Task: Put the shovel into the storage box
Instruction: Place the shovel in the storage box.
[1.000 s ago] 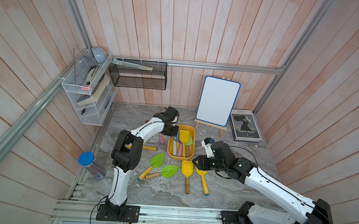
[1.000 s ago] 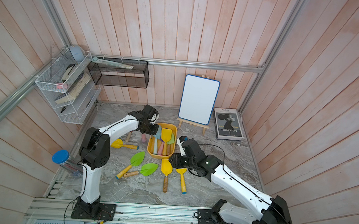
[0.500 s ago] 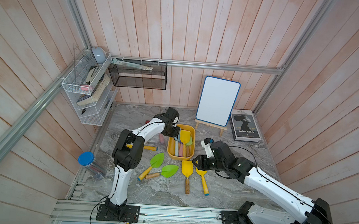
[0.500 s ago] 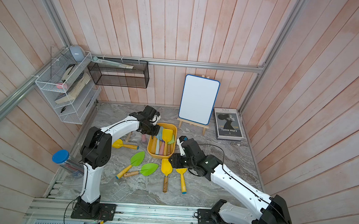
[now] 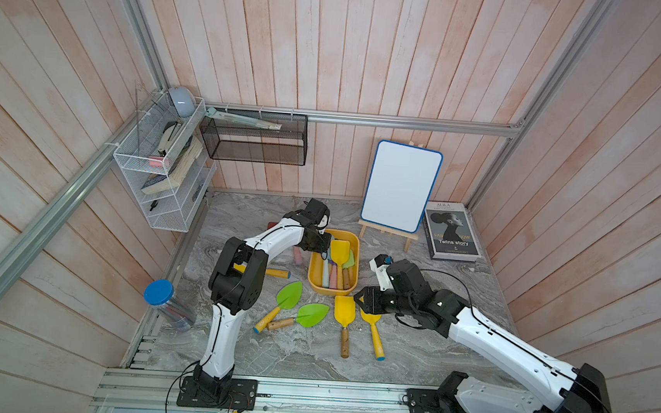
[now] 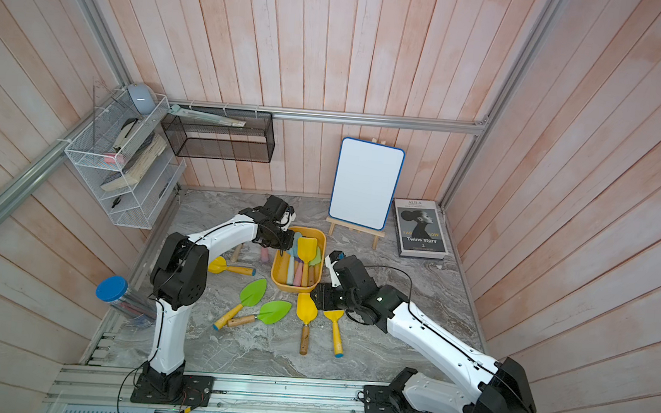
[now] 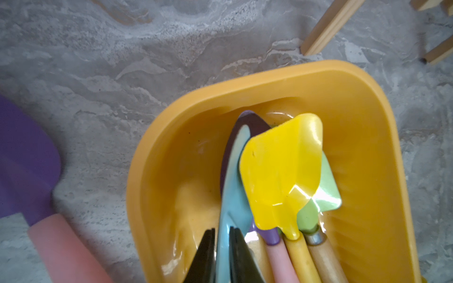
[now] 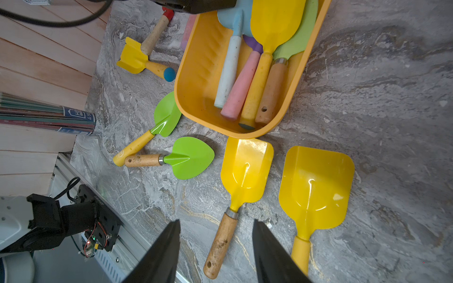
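The left tool [image 7: 221, 229] straddles the blue shovel [image 7: 232, 183] lying in the storage box [image 8: 196, 73]; whether it pinches cannot be told. Rising before parting could drag it out. The right tool [image 8: 215, 221] gapes empty at the box's 5 o'clock. Four shovels boxed, at least six loose on the surface [image 8: 367, 98].

The left gripper [image 5: 323, 247] hangs at the storage box's [image 5: 314, 279] far end, the right gripper [image 5: 361, 301] above yellow shovels [image 5: 344, 312] just beside it.
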Available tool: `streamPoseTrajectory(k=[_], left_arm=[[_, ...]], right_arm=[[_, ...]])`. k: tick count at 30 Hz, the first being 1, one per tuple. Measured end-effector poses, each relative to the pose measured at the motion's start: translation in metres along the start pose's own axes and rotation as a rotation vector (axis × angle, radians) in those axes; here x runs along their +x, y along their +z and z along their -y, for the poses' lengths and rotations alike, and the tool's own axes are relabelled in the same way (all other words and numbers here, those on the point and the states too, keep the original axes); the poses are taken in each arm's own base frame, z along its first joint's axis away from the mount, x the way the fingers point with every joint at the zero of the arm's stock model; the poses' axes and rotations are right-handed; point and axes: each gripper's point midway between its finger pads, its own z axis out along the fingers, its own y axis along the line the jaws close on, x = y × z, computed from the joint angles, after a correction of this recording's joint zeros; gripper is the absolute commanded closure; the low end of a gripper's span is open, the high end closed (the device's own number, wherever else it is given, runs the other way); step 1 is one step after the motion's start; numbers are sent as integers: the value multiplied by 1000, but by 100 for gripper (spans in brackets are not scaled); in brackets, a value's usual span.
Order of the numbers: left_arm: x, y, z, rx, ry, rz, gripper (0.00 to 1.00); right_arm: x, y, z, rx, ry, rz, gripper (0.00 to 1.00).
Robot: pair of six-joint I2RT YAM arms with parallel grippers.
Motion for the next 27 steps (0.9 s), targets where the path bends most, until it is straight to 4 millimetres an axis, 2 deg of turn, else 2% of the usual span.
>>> streamPoseTrajectory(k=[16, 27], left_arm=[[0, 3, 7, 21, -27, -5, 46], [-5, 4, 11, -36, -31, -16, 32]], right_arm=[[2, 3, 2, 7, -2, -10, 47], [2, 3, 2, 8, -2, -11, 47]])
